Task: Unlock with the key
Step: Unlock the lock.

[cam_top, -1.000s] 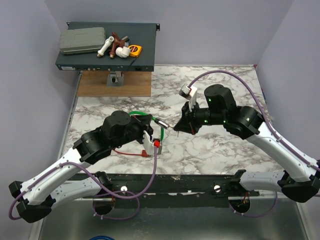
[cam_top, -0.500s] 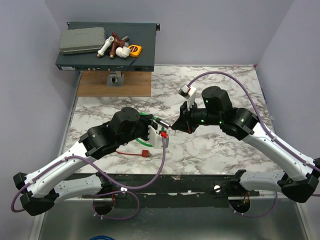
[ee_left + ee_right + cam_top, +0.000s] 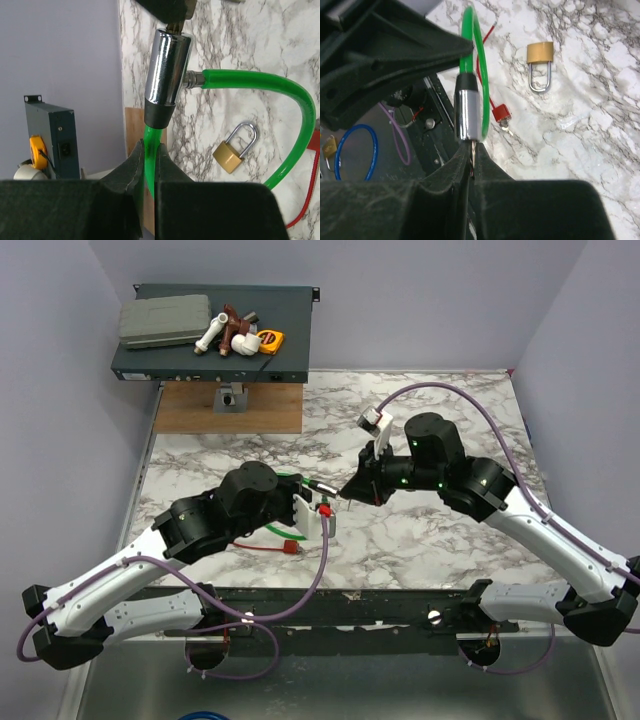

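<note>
Right wrist view shows the right hand [image 3: 470,161] pinched shut on the key [image 3: 472,148], its tip seemingly entering the chrome lock barrel [image 3: 468,115], while the left hand [image 3: 149,156] clamps the green cable [image 3: 260,80] beside it; next, likely, a steady wrist twist.

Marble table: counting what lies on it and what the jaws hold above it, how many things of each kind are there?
Green cable lock: 1
Key: 2
Padlock: 1
Red cable: 1
Total: 5
</note>
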You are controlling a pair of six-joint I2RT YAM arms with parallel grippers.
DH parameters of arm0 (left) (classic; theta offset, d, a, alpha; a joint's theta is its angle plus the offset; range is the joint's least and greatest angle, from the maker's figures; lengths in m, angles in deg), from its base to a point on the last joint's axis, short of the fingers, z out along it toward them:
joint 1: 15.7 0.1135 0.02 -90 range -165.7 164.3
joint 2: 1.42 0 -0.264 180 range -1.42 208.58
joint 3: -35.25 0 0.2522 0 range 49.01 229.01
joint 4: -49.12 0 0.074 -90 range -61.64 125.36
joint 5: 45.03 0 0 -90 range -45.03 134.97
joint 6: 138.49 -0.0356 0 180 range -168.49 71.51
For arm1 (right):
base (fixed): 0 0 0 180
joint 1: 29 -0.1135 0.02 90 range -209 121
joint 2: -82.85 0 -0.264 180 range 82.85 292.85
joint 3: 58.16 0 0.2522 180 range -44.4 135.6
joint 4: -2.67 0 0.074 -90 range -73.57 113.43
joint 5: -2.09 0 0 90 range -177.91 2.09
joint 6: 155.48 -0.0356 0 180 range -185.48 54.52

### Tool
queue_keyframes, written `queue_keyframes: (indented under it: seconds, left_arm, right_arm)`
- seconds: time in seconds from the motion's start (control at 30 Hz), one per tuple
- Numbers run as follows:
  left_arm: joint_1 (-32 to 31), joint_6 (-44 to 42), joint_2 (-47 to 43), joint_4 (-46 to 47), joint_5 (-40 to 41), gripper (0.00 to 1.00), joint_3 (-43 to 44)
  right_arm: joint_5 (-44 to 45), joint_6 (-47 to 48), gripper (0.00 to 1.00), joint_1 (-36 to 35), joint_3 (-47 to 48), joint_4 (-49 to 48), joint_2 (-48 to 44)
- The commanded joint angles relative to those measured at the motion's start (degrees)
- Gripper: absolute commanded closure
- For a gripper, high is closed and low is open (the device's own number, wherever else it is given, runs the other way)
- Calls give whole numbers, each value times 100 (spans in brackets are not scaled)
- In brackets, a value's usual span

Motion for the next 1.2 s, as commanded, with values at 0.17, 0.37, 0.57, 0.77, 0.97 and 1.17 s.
queue_keyframes:
  seconds: [0.17, 0.37, 0.57, 0.77, 0.97, 1.17]
  left_arm:
    - [-189, 253, -143, 833, -415, 100, 207]
    - [-108, 264, -231, 790, -331, 100, 145]
    - [1, 725, -157, 726, -206, 100, 414]
    - [88, 1553, 146, 597, 34, 100, 1025]
    - [88, 1993, 347, 639, -14, 100, 1265]
    - [89, 2032, 376, 674, -122, 100, 1257]
  right_arm:
    - [371, 232, 48, -62, -114, -539, -618]
    - [623, 358, 34, -64, -197, -626, -1128]
    - [297, 198, 19, -60, -846, -922, -1657]
    - [299, 134, 18, -68, -1610, -1355, -2108]
    - [146, 99, 19, -62, -1806, -1909, -1872]
    - [118, 82, 29, -60, -1757, -2600, -1580]
